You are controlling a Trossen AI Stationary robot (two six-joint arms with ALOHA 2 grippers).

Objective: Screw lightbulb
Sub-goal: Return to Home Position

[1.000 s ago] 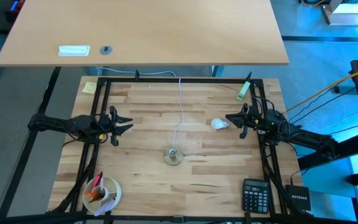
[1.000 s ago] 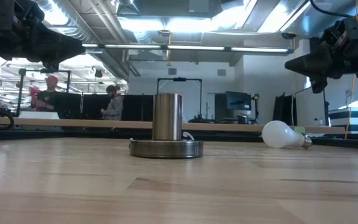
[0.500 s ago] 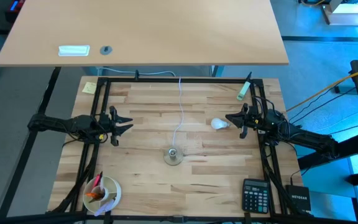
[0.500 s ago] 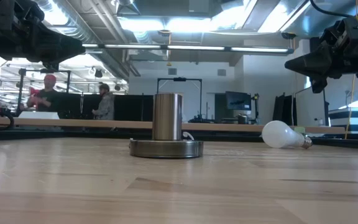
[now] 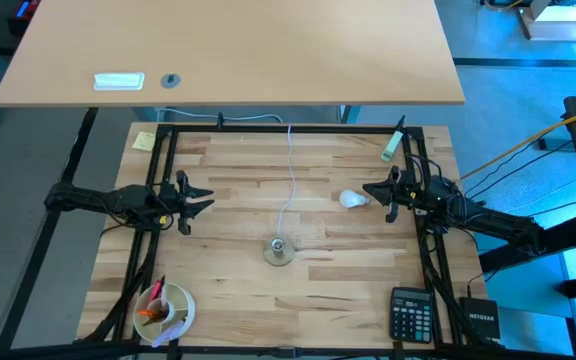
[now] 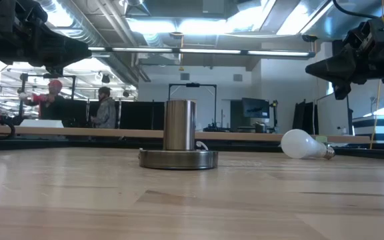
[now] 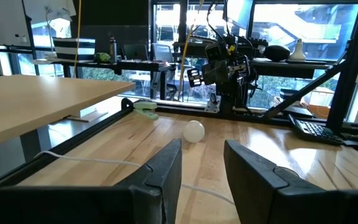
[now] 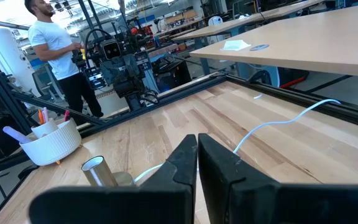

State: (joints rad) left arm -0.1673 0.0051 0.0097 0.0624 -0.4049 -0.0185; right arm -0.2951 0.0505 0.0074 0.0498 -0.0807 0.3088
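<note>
we are seeing the lightbulb (image 5: 351, 199) lying on its side near the bench's (image 5: 228, 300) right edge, just beside our right gripper (image 5: 370, 190), whose fingers are closed together. our left gripper (image 5: 204, 198) is hovering at the left edge, fingers parted. people (image 6: 103, 107) are standing in the room behind.

Seen past the left tool (image 7: 202, 152), the lightbulb (image 7: 194, 131) hides its screw base behind its own white globe.

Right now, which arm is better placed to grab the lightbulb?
Right. The right end effector hovers just beside the lightbulb; the left end effector waits much farther off, beyond the white cord.
</note>
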